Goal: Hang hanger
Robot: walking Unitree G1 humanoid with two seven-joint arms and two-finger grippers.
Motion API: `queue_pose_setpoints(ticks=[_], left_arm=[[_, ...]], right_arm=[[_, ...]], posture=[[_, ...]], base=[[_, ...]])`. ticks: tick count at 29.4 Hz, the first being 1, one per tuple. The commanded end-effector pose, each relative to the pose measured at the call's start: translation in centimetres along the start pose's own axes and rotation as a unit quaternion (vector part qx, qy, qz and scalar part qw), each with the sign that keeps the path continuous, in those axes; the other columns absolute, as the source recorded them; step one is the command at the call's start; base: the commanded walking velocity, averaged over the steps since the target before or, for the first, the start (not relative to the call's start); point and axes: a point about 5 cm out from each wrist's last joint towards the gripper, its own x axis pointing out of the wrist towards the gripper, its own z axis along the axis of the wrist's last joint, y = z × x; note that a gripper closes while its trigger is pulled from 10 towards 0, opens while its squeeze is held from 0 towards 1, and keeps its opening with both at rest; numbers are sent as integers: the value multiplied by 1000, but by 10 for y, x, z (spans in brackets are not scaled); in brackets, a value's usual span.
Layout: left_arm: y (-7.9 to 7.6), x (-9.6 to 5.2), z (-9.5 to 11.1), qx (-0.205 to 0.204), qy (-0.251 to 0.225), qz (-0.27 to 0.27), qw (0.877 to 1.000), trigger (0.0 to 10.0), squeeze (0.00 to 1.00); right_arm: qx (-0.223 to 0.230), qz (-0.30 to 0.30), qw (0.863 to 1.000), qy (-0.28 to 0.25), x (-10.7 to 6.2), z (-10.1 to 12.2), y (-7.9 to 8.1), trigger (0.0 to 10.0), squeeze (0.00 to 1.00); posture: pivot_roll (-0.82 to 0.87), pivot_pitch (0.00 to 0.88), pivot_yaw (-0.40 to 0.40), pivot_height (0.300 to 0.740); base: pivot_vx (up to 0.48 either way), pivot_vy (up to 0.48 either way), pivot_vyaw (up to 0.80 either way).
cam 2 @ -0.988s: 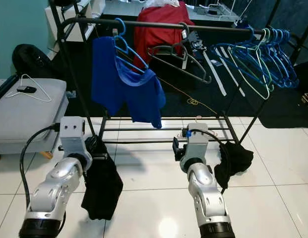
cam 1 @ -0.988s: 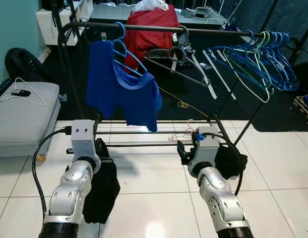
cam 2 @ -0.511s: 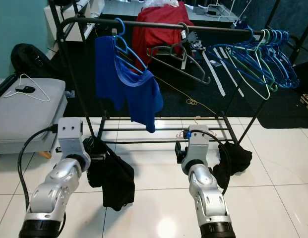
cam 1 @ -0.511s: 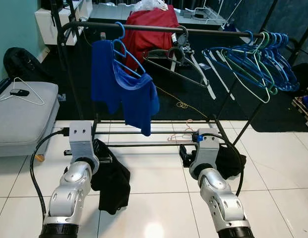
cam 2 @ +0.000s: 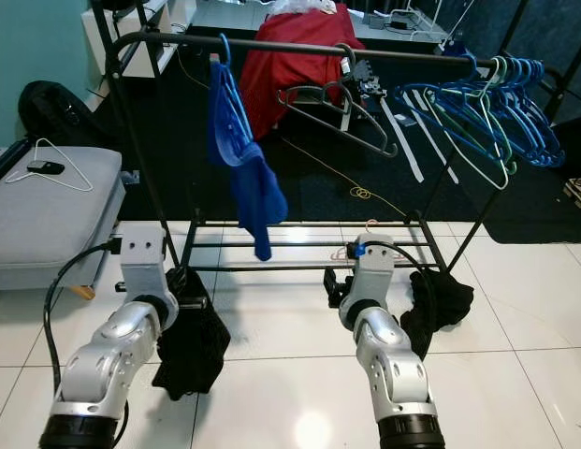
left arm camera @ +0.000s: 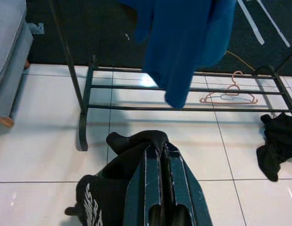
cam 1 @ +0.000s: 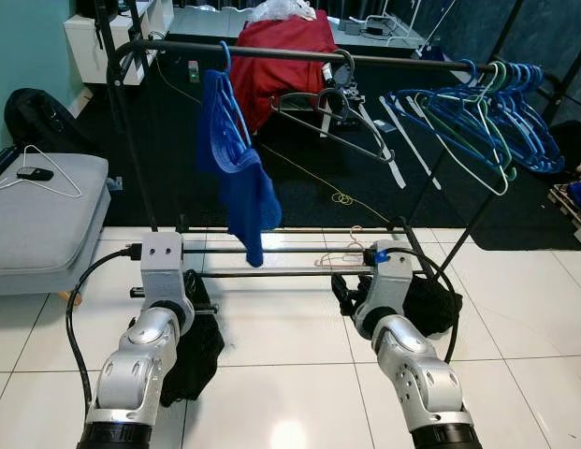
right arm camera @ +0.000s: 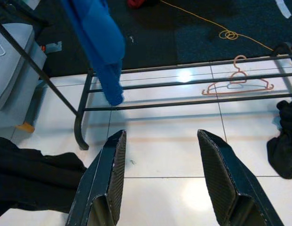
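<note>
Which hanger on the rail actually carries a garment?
The blue hanger at the rail's left end, holding the blue shirt; the dark hanger and the blue bunch hang bare.

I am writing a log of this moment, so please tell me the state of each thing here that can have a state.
Left gripper: shut on black cloth.
Right gripper: open, holding nothing.
Blue shirt: hanging on the rail, by a blue hanger.
Grey hanger: hanging bare.
Pink hanger: lying on the lower rack.

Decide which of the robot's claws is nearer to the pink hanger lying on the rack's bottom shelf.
Right. The right claw hangs open over the tiles just short of the pink hanger; the left claw, shut on a black garment, is off toward the rack's far end.
</note>
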Motion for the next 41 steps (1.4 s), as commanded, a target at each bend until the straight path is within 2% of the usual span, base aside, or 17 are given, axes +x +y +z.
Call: queue_pose_setpoints(ticks=[1,3,7,12,17,20,25,33,41], left_arm=[[-2,-3,4,-6,-10,6,1000,10000,0],[4,-1,6,10,-14,21,1000,10000,0],[7,0,5,16,-12,21,1000,10000,0],[3,-1,8,7,-21,8,1000,10000,0],[0,0,8,13,-30,-1,999,10000,0],[0,0,9,-1,-25,0,1000,10000,0],[2,1,7,-2,-18,7,1000,10000,0],[7,1,6,-22,-3,20,1000,10000,0],[5,-1,4,-38,-1,19,999,10000,0]], right_arm=[[0,-23,1000,14,-3,-3,-5,10000,0],[-17,-28,999,30,0,-6,-7,10000,0],[-50,-38,997,36,2,-9,-9,10000,0],[-50,-44,997,23,1,-4,-9,10000,0],[-38,-54,998,23,3,-4,-10,10000,0],[-32,-48,998,18,2,-2,-9,10000,0],[-34,-40,999,12,3,-1,-8,10000,0],[9,-24,1000,-8,1,6,-3,10000,0],[16,-22,1000,-13,0,8,-2,10000,0]], posture=[[50,146,-92,740],[51,157,-91,740],[57,161,-89,740],[59,158,-88,740],[59,163,-86,740],[62,172,-85,740],[58,174,-79,740],[58,183,-82,740],[58,180,-89,740]], base=[[0,0,0],[0,0,0],[0,0,0],[0,0,0],[0,0,0],[0,0,0],[0,0,0],[0,0,0],[0,0,0]])
